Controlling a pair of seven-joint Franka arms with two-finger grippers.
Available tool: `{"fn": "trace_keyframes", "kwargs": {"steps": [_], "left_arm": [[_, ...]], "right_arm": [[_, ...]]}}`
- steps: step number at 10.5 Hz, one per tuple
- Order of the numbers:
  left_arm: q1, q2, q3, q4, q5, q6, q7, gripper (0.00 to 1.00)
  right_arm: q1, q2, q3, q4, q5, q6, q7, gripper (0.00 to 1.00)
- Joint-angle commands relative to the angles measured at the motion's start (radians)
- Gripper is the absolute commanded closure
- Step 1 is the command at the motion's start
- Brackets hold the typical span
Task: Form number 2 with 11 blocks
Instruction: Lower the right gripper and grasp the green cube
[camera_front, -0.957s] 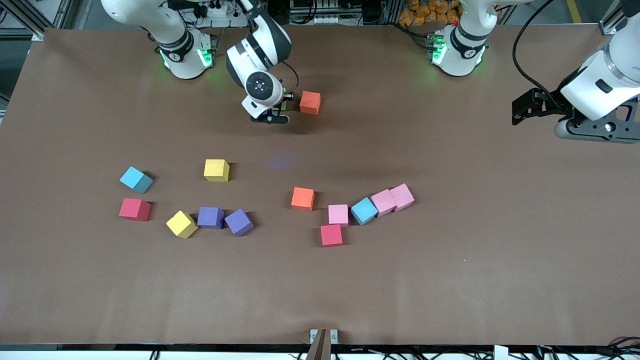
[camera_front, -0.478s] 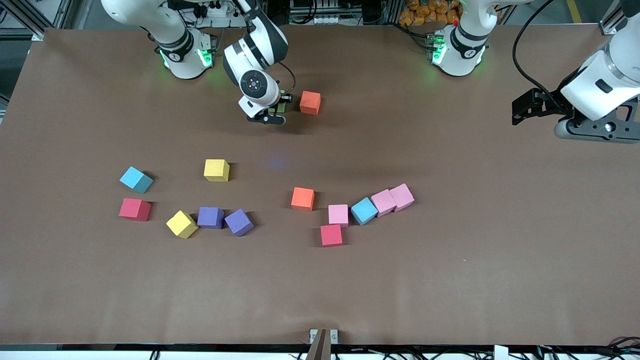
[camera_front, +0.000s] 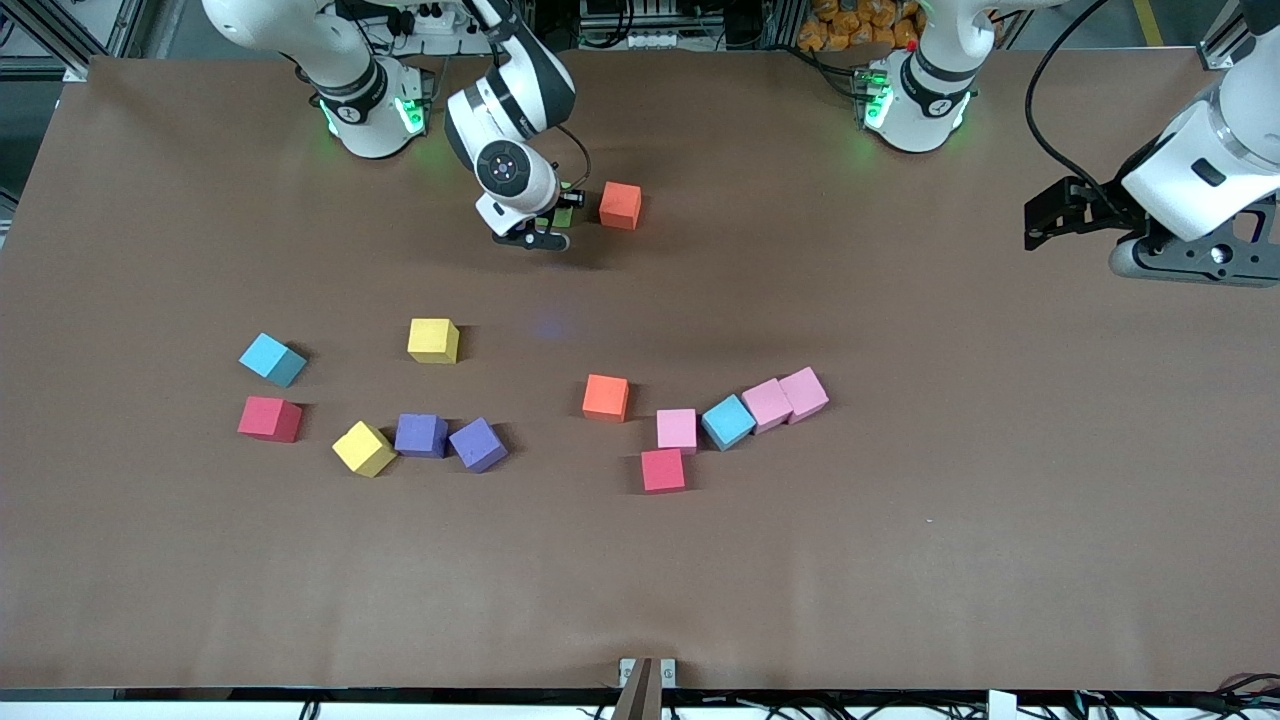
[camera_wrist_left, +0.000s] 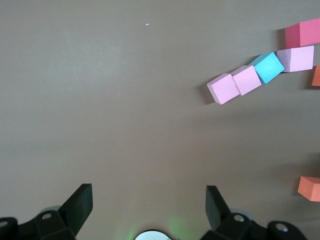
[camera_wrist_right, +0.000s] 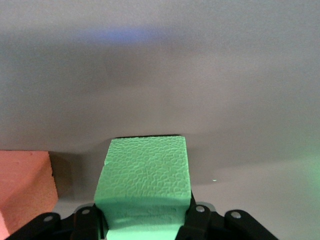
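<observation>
Brown matte surface (camera_front: 900, 560). Green block (camera_wrist_right: 147, 170), pebbled texture. Blocks noted: two orange (camera_front: 620, 205), three pink (camera_front: 677, 429), two red (camera_front: 269, 418), two light blue (camera_front: 272, 359), two yellow (camera_front: 433, 340), two purple (camera_front: 420, 435).

Evenly and brightly lit from overhead across the brown desk (camera_front: 900, 560); no glare, only a faint bluish patch of light at centre, slightly above the middle of the frame. Short, soft shadows beside each cube, a broader diffuse one under the right claw (camera_front: 552, 222) in the upper middle. Green glow at both arm bases along the top edge. Sharp in the front and left wrist views. Softer in the right wrist view: green block (camera_wrist_right: 146, 177) crisp and textured at bottom centre, background hazy, bluish streak at top.
</observation>
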Motion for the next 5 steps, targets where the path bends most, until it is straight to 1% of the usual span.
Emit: {"fn": "trace_keyframes", "kwargs": {"steps": [1,2,3,5], "left_arm": [[0.004,-0.004,-0.005,0.0,0.012,-0.009,0.018,0.0],[0.001,-0.004,-0.005,0.0,0.011,-0.009,0.012,0.0],[0.0,-0.004,-0.006,0.0,0.011,-0.009,0.01,0.0],[-0.007,-0.004,-0.006,0.001,0.008,-0.009,0.005,0.0]], "right_arm": [[0.012,-0.008,0.004,-0.022,0.029,0.035,-0.013,0.19],[0.039,-0.008,0.004,-0.022,0.03,0.051,-0.013,0.03],[0.047,-0.005,0.004,-0.022,0.03,0.055,-0.013,0.0],[0.047,-0.007,0.004,-0.019,0.03,0.058,-0.013,0.0]]}}
